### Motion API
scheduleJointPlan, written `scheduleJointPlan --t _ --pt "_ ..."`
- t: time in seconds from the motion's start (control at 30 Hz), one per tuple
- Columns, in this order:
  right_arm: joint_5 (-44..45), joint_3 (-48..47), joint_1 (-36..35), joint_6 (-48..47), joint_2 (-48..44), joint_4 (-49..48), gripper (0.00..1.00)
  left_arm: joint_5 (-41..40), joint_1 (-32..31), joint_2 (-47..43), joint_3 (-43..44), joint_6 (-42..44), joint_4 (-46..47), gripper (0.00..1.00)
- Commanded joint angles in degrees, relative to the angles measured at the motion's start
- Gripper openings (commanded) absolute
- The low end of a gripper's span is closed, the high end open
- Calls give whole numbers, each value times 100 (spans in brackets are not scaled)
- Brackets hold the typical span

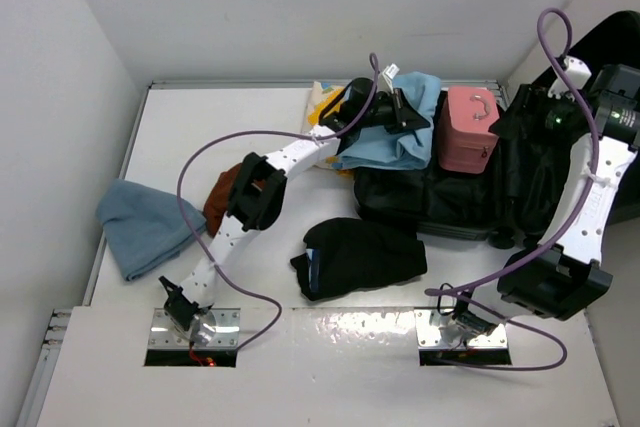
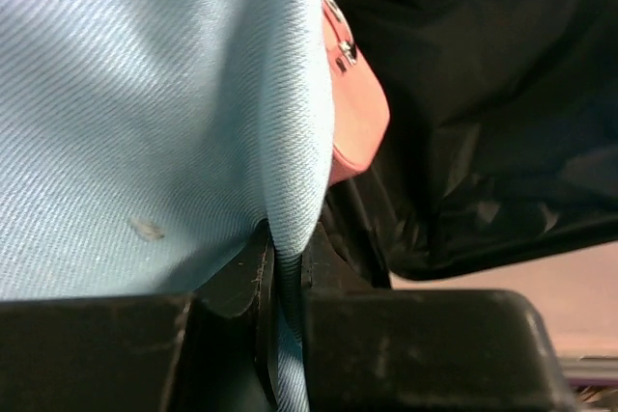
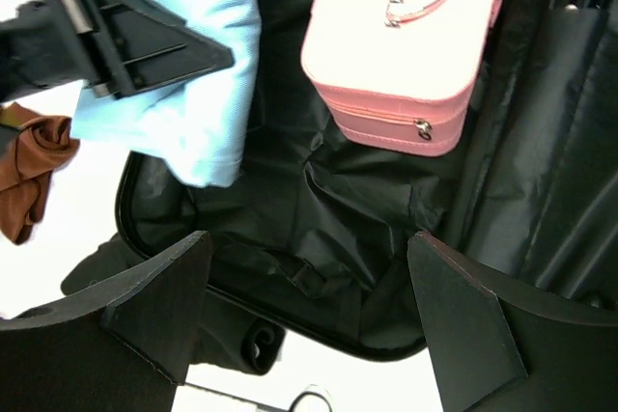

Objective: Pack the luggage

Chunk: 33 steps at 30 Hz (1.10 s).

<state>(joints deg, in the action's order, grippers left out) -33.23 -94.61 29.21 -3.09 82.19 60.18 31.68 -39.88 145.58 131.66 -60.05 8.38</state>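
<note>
my left pincer (image 2: 283, 330) clamped on light blue cloth (image 2: 145, 103), held over left side of open luggage (image 1: 440, 202) at table's (image 1: 200, 127) far right corner; pink case (image 3: 406, 36) inside. right pincer (image 3: 309, 267) apart, empty, above lining. step: loading cloth. next: lower beside case, let go.

Box case (image 1: 468, 129) in luggage (image 1: 420, 209), cloth (image 1: 400, 142) at its left, garment (image 1: 365, 255) in front

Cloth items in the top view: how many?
5. Grey-blue cloth at the left of the table; rust cloth under the left arm; black garment front-centre; light blue cloth pinched in the left gripper over the luggage; yellowish cloth behind it, mostly hidden. More may be hidden.
</note>
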Motion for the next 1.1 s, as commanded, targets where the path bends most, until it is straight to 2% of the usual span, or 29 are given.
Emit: scheduleJointPlan --t 0.0,0.17,0.3,0.53,0.63,0.87,0.97,1.03,1.07 --pt "-245 -5 172 -227 -177 142 82 233 -511 -82 361 -1043 2132 0" --pt "-280 -102 269 -394 -186 231 82 233 -696 172 484 -1202 2703 0" --pt "-289 -233 269 -385 -125 336 82 180 -750 295 581 -1438 2704 0" --pt "-263 -471 252 -324 -1 494 82 180 -750 348 -95 -1782 2774 0" --pt "-271 -427 156 -245 -28 398 82 -30 -565 348 -420 -1782 2467 0" --pt "-254 -137 -301 -174 -124 90 82 -224 164 -55 -1379 -1081 1844 0" --pt "-131 -23 -766 -183 -133 -50 82 -495 471 -196 -1485 -633 1229 0" --pt "-9 39 -960 -227 -142 -138 82 -785 656 -196 -1248 -403 677 0" --pt "27 56 -1248 -279 -142 -156 82 -891 709 -249 -1143 -124 482 4"
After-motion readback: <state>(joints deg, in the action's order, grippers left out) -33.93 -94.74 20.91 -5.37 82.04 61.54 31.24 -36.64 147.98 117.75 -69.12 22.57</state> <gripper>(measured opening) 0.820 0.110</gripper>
